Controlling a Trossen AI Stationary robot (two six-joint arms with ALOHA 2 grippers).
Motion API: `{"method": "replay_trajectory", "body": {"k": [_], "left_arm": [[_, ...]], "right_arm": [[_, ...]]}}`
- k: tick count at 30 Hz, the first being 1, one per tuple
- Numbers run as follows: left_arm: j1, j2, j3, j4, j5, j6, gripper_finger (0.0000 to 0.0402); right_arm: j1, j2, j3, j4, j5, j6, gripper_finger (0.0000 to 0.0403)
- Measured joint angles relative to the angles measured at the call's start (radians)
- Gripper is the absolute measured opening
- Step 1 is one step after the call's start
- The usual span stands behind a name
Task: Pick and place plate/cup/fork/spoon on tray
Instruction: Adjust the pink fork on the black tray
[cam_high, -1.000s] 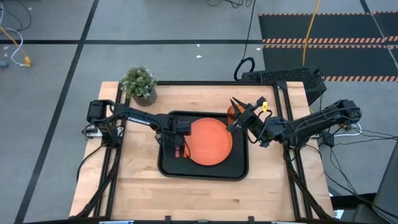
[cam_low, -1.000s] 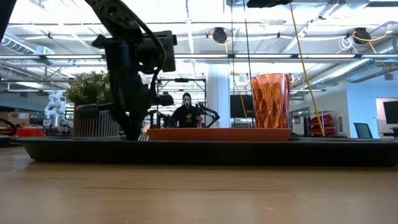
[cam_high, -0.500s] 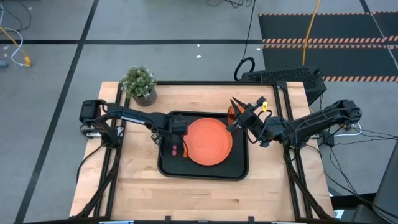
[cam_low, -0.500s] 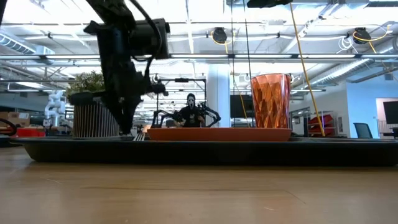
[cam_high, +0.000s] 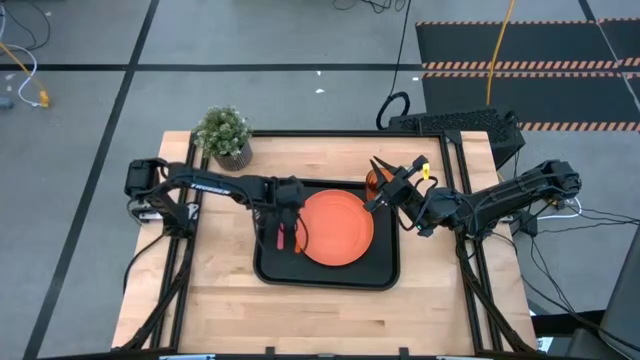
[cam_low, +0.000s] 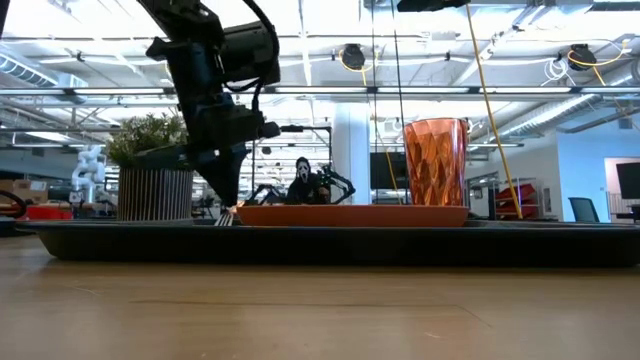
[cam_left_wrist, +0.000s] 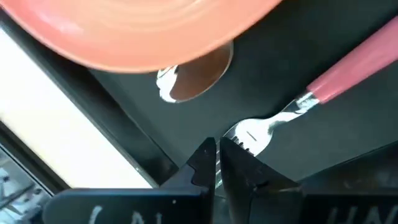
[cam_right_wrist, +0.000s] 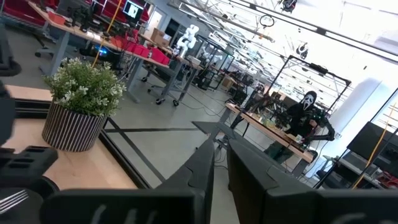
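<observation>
The black tray (cam_high: 330, 276) lies mid-table. The orange plate (cam_high: 336, 228) lies flat on it. The amber cup (cam_high: 372, 183) (cam_low: 435, 162) stands upright at the tray's far right corner. The pink-handled fork (cam_left_wrist: 323, 87) lies flat on the tray floor left of the plate. The spoon's bowl (cam_left_wrist: 196, 78) shows at the plate's rim, part of the rest of the spoon hidden under the plate. My left gripper (cam_high: 285, 222) (cam_left_wrist: 217, 158) is shut, low over the tray, its tips at the fork's tines. My right gripper (cam_right_wrist: 221, 152) is shut and empty, held above the table by the cup. My left gripper's shut fingertips (cam_left_wrist: 239, 163) meet the fork at the free end of its tines (cam_left_wrist: 245, 138), coming from above at a slant. The fork lies flat on the tray floor. Whether any tine sits between the fingers cannot be told.
A potted green plant (cam_high: 224, 135) in a striped pot stands at the table's far left corner. Bare wood (cam_high: 330, 315) lies between the tray and the near edge. A black keyboard (cam_high: 450, 125) sits beyond the far right corner.
My left gripper has risen a little and turned, staying low over the tray's left part. The plate, the cup and my right arm have kept still.
</observation>
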Motion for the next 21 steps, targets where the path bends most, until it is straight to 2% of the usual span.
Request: {"method": "replay_trajectory", "body": {"k": [7, 15, 21], "left_arm": [[0.029, 0.000, -0.042, -0.002, 0.075, 0.011, 0.0026], [0.001, -0.002, -0.154, 0.057, 0.064, 0.032, 0.0026], [-0.031, -0.002, -0.157, 0.064, 0.027, 0.013, 0.0026]], "right_arm": [[0.000, 0.000, 0.000, 0.000, 0.001, -0.001, 0.0036], [0.000, 0.000, 0.000, 0.000, 0.002, -0.002, 0.0036], [-0.001, 0.000, 0.000, 0.000, 0.002, -0.002, 0.0036]]}}
